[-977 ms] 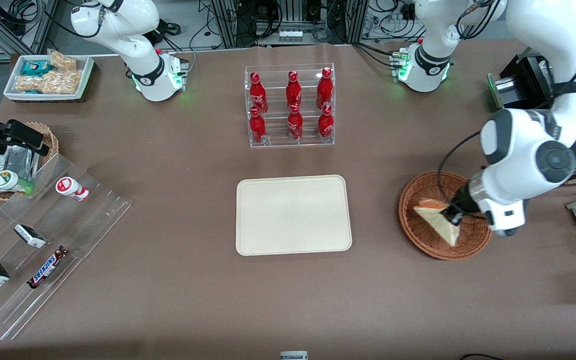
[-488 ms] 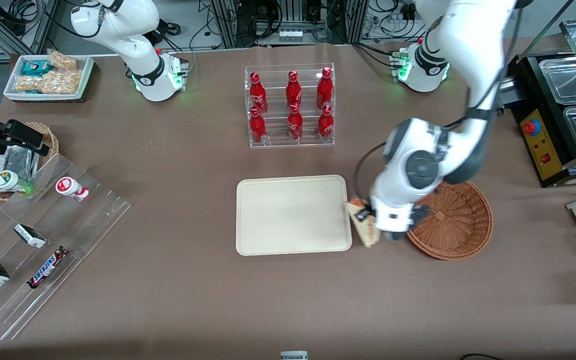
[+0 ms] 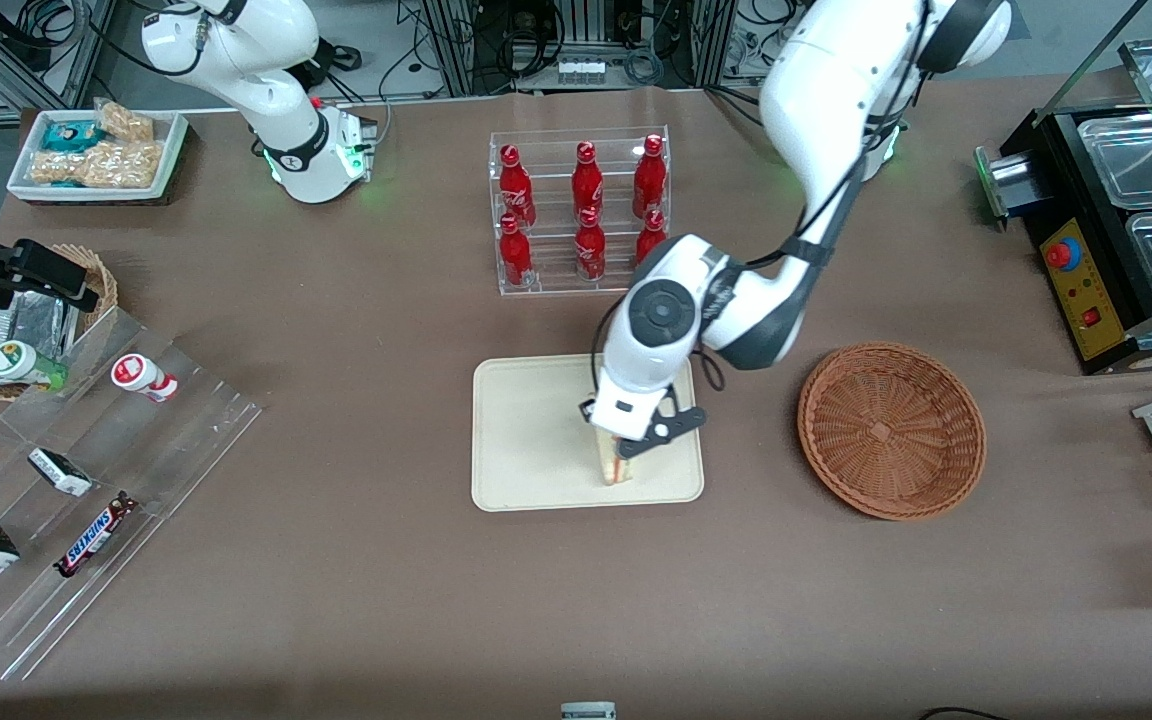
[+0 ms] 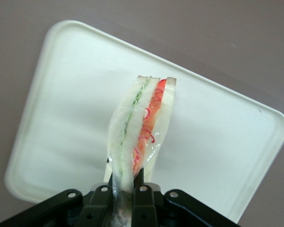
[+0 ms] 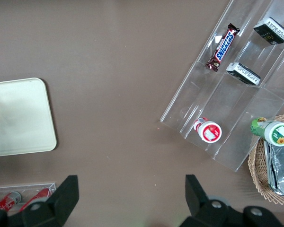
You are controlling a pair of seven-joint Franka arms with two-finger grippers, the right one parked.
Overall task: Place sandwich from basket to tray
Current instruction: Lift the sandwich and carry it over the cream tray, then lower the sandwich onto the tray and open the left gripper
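Sandwich [image 3: 617, 467] now over tray [image 3: 526, 440], tool [image 3: 626, 450] gripping it edge-down

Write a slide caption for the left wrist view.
Gripper shut on the sandwich, holding it above the cream tray.

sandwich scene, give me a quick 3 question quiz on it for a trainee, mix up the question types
1. True or false: the gripper is shut on the sandwich.
2. The sandwich is now over: A) the basket B) the tray C) bare table.
3. Fill in: the basket holds ____ sandwiches.

Key
1. True. In the left wrist view the fingers clamp the wedge's lower end.
2. B. In the front view the gripper holds it above the tray's part toward the working arm's end.
3. No. Only bare wicker shows.
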